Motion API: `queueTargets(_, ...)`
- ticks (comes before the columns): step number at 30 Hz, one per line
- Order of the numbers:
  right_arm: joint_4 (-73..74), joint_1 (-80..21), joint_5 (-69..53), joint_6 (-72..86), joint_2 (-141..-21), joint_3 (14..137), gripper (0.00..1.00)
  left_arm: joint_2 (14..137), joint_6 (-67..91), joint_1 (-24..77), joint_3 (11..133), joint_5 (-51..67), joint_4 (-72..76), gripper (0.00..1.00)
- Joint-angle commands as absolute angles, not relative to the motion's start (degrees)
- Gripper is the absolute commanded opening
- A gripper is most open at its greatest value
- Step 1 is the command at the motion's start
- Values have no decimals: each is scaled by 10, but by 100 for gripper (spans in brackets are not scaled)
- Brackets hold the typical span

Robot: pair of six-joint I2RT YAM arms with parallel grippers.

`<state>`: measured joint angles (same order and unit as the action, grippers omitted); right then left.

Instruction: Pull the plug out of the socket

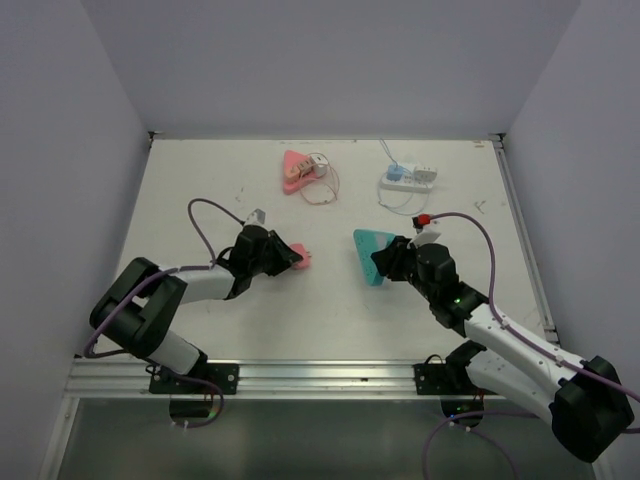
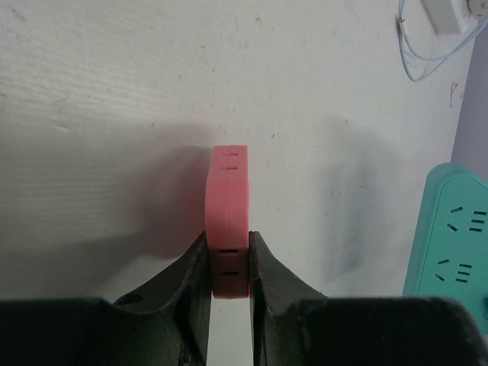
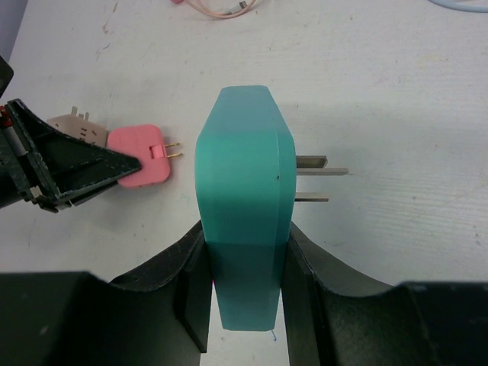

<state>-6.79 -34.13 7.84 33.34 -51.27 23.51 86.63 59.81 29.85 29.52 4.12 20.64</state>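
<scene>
My left gripper [image 1: 285,257] is shut on a small pink plug [image 1: 300,261], gripping its flat sides [image 2: 229,198] just above the table. Its two brass pins [image 3: 172,149] point toward the teal socket block and are bare. My right gripper [image 1: 392,258] is shut on the teal socket block [image 1: 370,256], held on edge in the right wrist view [image 3: 244,191], with three metal prongs sticking out of its right side. The block's slotted face shows in the left wrist view [image 2: 450,240]. Plug and block are apart, with a gap of bare table between them.
At the back stand another pink socket block [image 1: 297,171] with a white plug and pinkish cable, and a white power strip [image 1: 408,179] with a blue-white cable. A small red piece [image 1: 423,220] is fixed to my right arm. White walls enclose the table.
</scene>
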Motion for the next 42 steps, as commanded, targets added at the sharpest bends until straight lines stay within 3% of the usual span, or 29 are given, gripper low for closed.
queueTargets(1, -88, -344, 67, 323, -509, 258, 0, 896, 566, 281, 319, 60, 245, 5)
queueTargets(10, -91, -344, 69, 323, -523, 258, 0, 866, 565, 274, 304, 35, 197, 39)
queueTargets(17, -84, -343, 78, 320, -530, 265, 0, 801, 548, 274, 304, 19, 153, 75)
queueTargets(22, -16, -339, 171, 330, -523, 281, 0, 738, 533, 274, 322, 28, 103, 96)
queueTargets(30, 105, -295, 325, 343, -549, 344, 0, 664, 428, 273, 430, 32, -66, 100)
queueTargets(42, -37, -74, 155, 352, -587, 321, 0, 608, 288, 188, 515, 33, -180, 100)
